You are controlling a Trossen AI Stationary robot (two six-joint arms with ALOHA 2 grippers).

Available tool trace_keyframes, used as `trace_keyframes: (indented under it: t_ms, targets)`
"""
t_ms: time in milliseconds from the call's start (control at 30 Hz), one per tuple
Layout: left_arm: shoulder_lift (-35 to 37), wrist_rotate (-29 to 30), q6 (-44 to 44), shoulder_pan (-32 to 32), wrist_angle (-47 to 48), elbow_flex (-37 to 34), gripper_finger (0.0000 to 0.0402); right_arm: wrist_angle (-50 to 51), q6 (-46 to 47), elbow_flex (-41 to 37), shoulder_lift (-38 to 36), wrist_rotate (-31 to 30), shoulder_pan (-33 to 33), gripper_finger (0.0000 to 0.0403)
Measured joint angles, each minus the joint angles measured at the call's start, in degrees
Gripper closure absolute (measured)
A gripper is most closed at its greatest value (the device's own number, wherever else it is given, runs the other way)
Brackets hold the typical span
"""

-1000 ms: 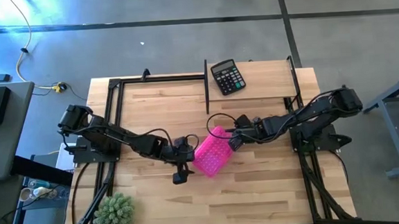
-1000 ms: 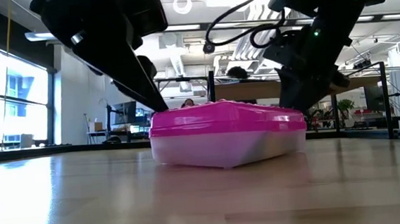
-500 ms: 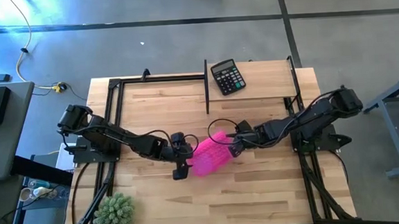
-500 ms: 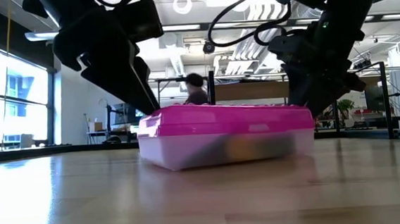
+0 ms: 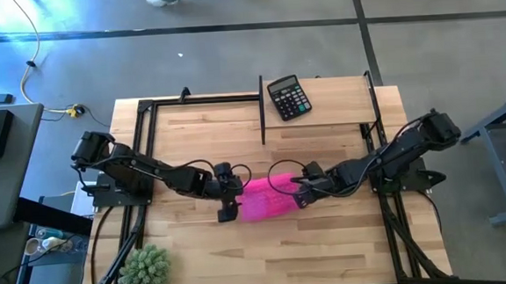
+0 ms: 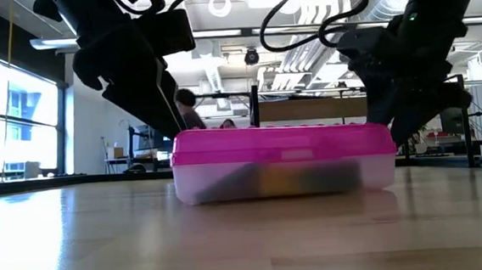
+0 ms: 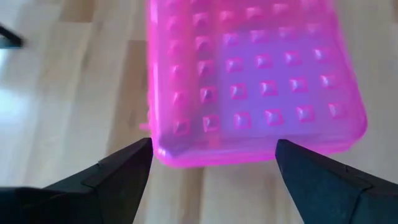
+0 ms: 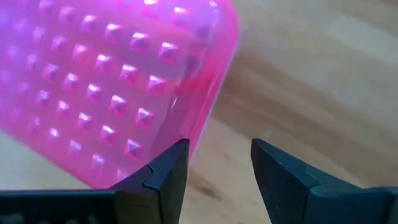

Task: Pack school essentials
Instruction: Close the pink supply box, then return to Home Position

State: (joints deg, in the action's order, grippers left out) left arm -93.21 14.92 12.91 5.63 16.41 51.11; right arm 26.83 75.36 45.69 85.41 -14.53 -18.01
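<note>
A: Entry, high view. Where does the pink studded-lid plastic case [image 5: 265, 201] sit?

B: Flat on the pale wooden worktop [image 5: 330, 243], close to centre, lid shut. In the low view the lower half is translucent, and dark and yellowish shapes show blurred inside; I cannot tell which items they are.

A: Left tool [image 5: 230, 199]?

B: At the case's 9 o'clock end. The left wrist view shows its two dark fingers [image 7: 118, 171] spread wide, but less wide than the case's short end, one by a corner, the other short of the far corner, gripping nothing. Whether they touch the plastic I cannot tell.

A: Right tool [image 5: 298, 192]?

B: At the case's 3 o'clock end. In the right wrist view the fingers [image 8: 168, 171] stand partly parted with bare wood in the gap; one finger lies at the rounded corner of the lid, the other is clear of it. Nothing is clamped between them.

A: Other objects?

B: A black calculator [image 5: 288, 97] at 12 o'clock near the far edge of the worktop, well apart from the case. A spiky green plant ball [image 5: 145, 269] at about 8 o'clock, at the near-left corner. A person shows in the room beyond, behind the left arm in the low view.
</note>
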Motion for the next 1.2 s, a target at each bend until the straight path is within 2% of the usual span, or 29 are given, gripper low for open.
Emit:
trace_keyframes:
  t_ms: [267, 533, 1000, 1200]
  targets:
    - [1.7, 4.4, 0.0, -2.3, 2.3, -0.1, 0.0072, -1.1, 3.3, 0.0, 0.1, 0.7, -2.6, 0.0231]
    - [2.4, 1.6, 0.0, -2.7, 2.5, -0.2, 0.0072, 0.4, 3.1, 0.0, 0.1, -3.2, -1.4, 0.0231]
    - [2.5, 0.4, 0.4, -2.3, 3.5, -0.1, 0.0072, 0.2, 1.6, 0.1, 0.0, -3.0, -1.1, 0.0231]
    - [3.2, -4.4, -0.6, -2.3, 3.5, -0.1, 0.0072, -0.8, -0.9, 0.3, -2.4, -2.7, -1.2, 0.0231]
